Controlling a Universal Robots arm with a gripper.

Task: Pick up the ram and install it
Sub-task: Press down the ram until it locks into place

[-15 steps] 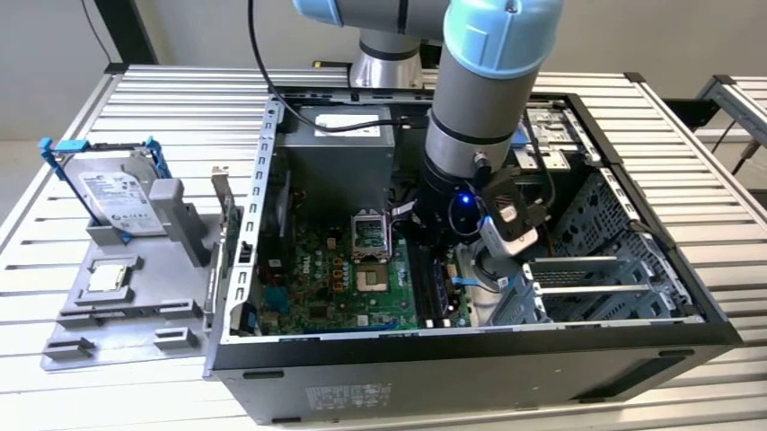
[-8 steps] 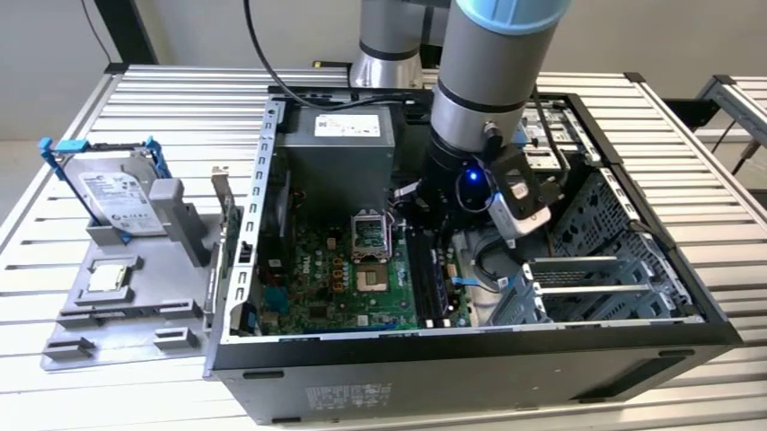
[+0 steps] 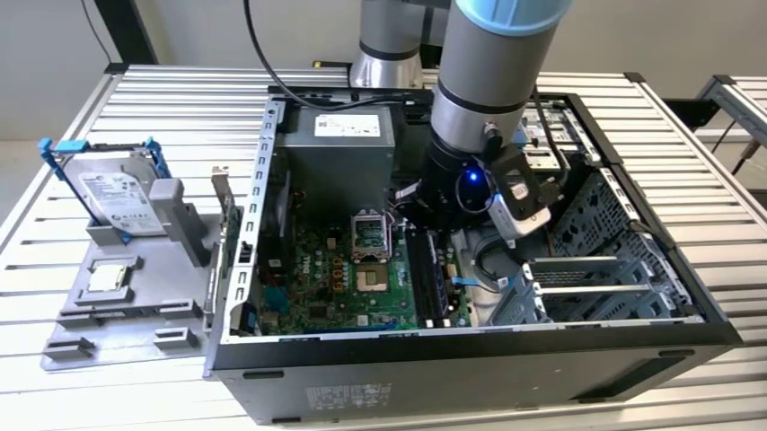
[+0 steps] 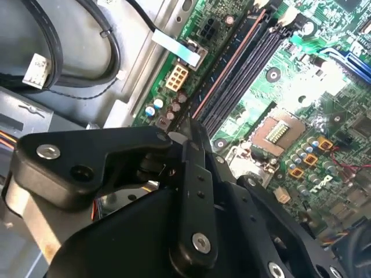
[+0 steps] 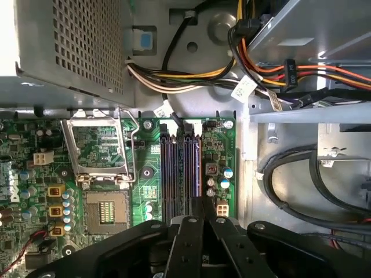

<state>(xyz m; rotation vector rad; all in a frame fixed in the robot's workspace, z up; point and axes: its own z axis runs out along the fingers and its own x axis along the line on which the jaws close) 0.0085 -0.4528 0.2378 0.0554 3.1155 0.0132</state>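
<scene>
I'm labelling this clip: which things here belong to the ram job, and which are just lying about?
In the job: the ram, standing along the memory slots; the gripper, closed on it; the open computer case.

Lying about: the hard drive and the processor chip, both on the grey holder outside the case, at the exterior view's left.

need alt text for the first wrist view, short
The black claw hangs directly over the dark memory slots of a green motherboard inside an open computer case. Beside the slots sits an open processor socket; a perforated metal box and bundled coloured cables lie beyond.
</scene>
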